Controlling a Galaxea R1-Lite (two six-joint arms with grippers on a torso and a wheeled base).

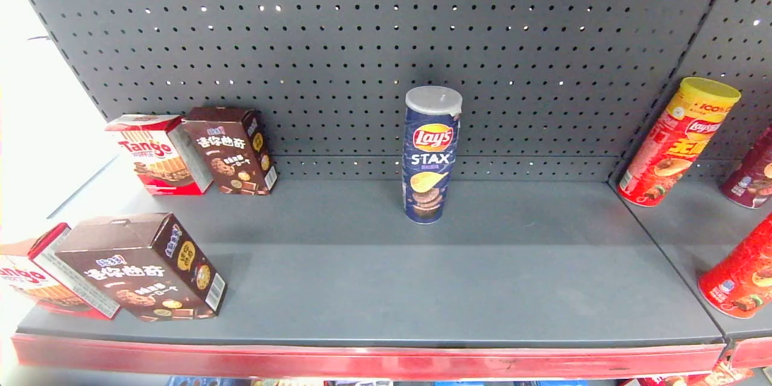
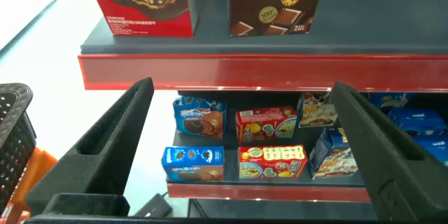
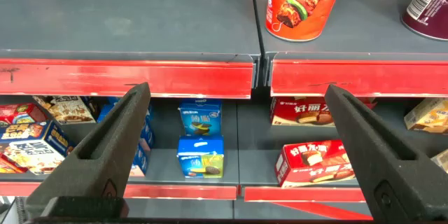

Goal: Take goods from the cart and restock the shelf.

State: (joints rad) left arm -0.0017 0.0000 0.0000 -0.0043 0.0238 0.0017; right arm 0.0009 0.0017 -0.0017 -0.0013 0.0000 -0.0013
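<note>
Left hand (image 2: 241,88) agape, red shelf edge (image 2: 294,70) ahead

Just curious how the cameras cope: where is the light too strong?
Head view: white glare swamps the left edge beside the rear red box, and light pokes through the back panel. Left wrist view: a sheen streaks the red shelf edge.

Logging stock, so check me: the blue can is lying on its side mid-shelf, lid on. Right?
Not quite. The head view shows the blue can standing upright, not lying on its side. It is in the middle of the shelf, lid on.
</note>
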